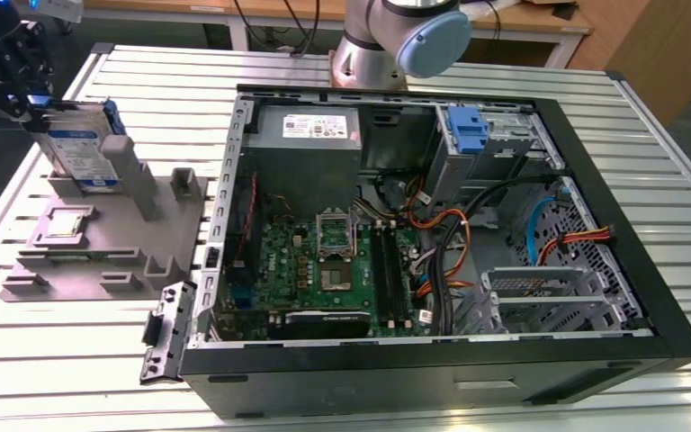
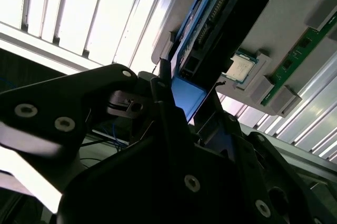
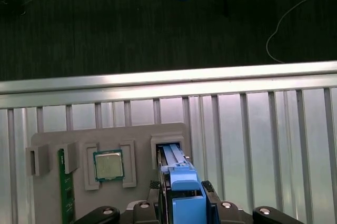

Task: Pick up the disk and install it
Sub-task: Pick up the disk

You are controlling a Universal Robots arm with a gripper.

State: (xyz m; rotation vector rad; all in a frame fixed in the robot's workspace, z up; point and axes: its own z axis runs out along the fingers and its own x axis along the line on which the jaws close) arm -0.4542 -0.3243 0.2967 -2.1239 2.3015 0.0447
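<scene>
The disk (image 1: 82, 155), a silver drive with a white and blue label in a blue carrier frame, stands on edge in a slot of the grey fixture (image 1: 112, 261) at the exterior view's left. My gripper (image 1: 28, 97) is at the disk's upper end. In the first wrist view the blue carrier of the disk (image 3: 178, 169) sits between the dark fingers of the gripper (image 3: 182, 195), its lower end in the fixture slot. In the second wrist view the disk (image 2: 202, 40) runs up from the gripper (image 2: 184, 109), whose jaws are closed against the blue frame.
A square silver chip (image 3: 108, 165) and a green memory stick (image 3: 63, 195) lie in the fixture beside the disk. The open computer case (image 1: 633, 315) fills the table's middle, with a blue bracket (image 1: 468, 135) in its far bay and a metal cage (image 1: 538, 297) near the front.
</scene>
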